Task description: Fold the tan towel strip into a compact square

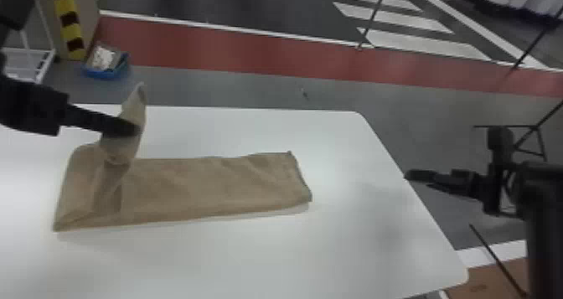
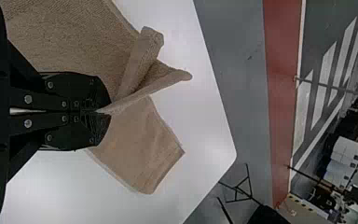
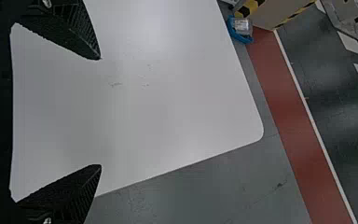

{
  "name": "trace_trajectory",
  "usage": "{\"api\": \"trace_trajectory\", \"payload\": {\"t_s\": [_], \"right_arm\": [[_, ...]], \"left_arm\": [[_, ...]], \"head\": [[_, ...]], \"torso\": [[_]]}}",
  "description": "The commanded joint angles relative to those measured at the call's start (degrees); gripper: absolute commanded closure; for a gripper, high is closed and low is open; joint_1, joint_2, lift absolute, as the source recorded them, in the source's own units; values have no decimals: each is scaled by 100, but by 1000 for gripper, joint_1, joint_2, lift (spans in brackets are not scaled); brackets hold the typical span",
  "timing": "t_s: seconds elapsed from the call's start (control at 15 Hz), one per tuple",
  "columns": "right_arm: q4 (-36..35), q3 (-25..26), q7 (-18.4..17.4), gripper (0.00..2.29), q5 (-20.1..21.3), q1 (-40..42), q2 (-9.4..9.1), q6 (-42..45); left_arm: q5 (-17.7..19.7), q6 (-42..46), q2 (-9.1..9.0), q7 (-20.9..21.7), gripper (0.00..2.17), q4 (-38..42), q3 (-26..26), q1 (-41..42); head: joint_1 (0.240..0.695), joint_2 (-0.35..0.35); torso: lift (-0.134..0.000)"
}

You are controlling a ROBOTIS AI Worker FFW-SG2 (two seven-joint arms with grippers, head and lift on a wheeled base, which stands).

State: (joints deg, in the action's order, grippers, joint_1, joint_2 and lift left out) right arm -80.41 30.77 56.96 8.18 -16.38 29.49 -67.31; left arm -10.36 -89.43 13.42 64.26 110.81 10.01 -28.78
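In the head view my left gripper [image 1: 130, 130] is at the left, shut on a raised end of the tan towel strip [image 1: 188, 189]. The rest of the strip lies lengthwise on the white table, its far end flat toward the middle. From the left wrist view, the left gripper [image 2: 103, 111] pinches a fold of the towel [image 2: 140, 144], with the cloth's edges sticking out past the fingertips. My right gripper [image 1: 408, 175] hangs by the table's right edge, apart from the towel; in the right wrist view the right gripper [image 3: 100, 112] stands open with nothing between its fingers.
The white table [image 1: 259, 252] has its right edge below the right arm. On the floor beyond the far edge sits a blue bin [image 1: 107, 70], beside a white rack [image 1: 31, 61]. A black stand [image 1: 532, 128] is behind the right arm.
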Motion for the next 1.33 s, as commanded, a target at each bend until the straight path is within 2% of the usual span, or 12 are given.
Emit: {"api": "trace_trajectory", "payload": {"t_s": [0.0,0.07,0.13,0.2,0.27,0.33,0.53,0.67,0.93,1.13,1.2,1.27], "right_arm": [[-1,25,-1,43,-9,30,13,55],[17,34,-1,43,-18,21,30,73],[17,34,-1,43,-45,21,39,90],[8,43,-1,43,-62,21,30,90],[17,43,-1,43,-80,21,30,90],[17,43,-1,43,-97,12,39,108],[-1,113,-1,43,-256,-14,39,2],[-141,122,-1,43,-352,3,30,-156],[-1038,25,-1,43,-800,302,-242,-947],[-2128,-397,-115,43,-1064,399,-769,-1949],[-2427,-643,-177,49,-1064,416,-1033,-2125],[-2673,-942,-265,53,-1055,425,-1350,-2213]], "left_arm": [[-71,-59,-392,-203,2007,-77,256,-49],[-36,-59,-568,-493,1980,-77,344,12],[-27,-59,-700,-748,1811,-77,414,83],[-80,-59,-832,-765,1264,-77,520,109],[-98,-59,-911,-809,232,-77,608,136],[-98,-59,-964,-1011,-1,-77,660,179],[-54,-59,-1157,-1258,39,-77,616,223],[-36,-59,-1184,-1337,70,-77,599,267],[60,-59,-1052,-1328,70,37,186,557],[342,-59,-313,-1284,70,538,-658,1243],[518,-59,-50,-1284,66,661,-1089,1524],[649,-59,91,-1258,66,714,-1563,1797]], "head": [[695,-350],[695,-350],[695,-350],[694,-350],[695,-350],[695,-350],[695,-350],[693,-350],[695,-350],[695,-350],[695,-350],[695,-323]], "torso": [[-128],[-128],[-128],[-128],[-128],[-128],[-128],[-128],[-128],[-128],[-128],[-128]]}}
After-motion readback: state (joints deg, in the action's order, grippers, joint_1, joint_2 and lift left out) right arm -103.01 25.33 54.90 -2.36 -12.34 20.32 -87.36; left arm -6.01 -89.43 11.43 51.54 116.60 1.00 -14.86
